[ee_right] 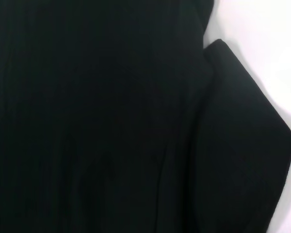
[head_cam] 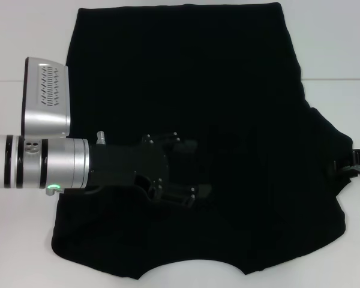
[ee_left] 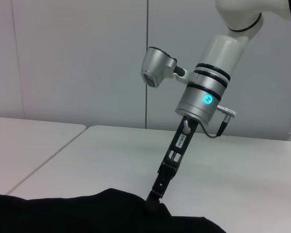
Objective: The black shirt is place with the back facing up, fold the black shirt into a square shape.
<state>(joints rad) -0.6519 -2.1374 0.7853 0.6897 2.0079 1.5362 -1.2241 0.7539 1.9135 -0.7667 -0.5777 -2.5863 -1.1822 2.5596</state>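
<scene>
The black shirt [head_cam: 192,90] lies spread on the white counter [head_cam: 24,36]. In the head view the left tool [head_cam: 189,171] reaches over the shirt's middle; I cannot tell how wide it stands. The head and left wrist views show the right tool [ee_left: 153,198] touching the shirt's edge, grip unclear.

Black on white, plain all over

We see the black shirt [head_cam: 186,78] plain matte, the table [head_cam: 24,36] white, the left gripper [head_cam: 183,171] black on silver.
</scene>
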